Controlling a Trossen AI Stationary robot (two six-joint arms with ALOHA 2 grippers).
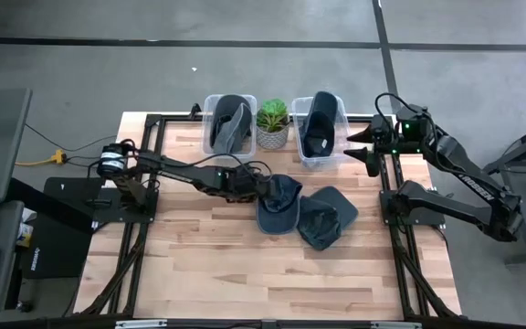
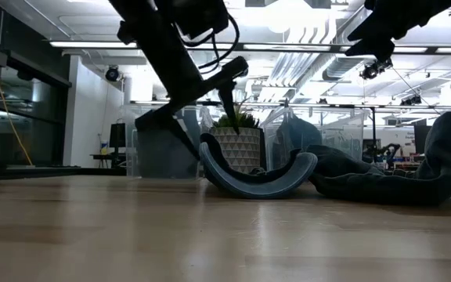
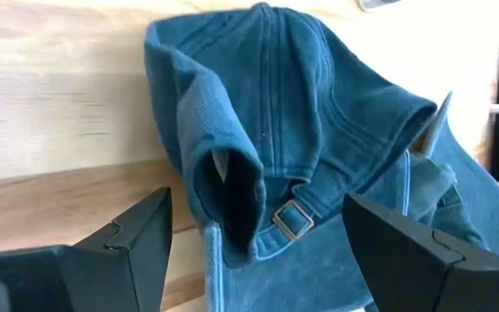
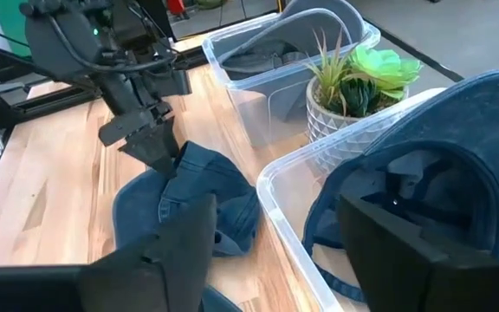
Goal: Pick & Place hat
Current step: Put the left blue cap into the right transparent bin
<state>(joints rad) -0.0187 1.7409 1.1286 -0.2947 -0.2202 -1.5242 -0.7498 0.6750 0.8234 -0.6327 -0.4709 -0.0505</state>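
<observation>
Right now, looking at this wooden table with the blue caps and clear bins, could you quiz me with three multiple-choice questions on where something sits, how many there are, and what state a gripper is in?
1. Where is the small green potted plant?
A. between the two clear plastic bins
B. inside a bin
C. at the table's near edge

2. How many blue denim caps lie loose on the wooden table?
A. none
B. two
C. five

3. How are the left gripper fingers?
A. shut on a cap
B. open, either side of a cap
C. holding the plant

Answers: 1 A, it stands between the left bin and right bin. 2 B, one cap overlaps another. 3 B, the left wrist view shows spread fingers.
</observation>
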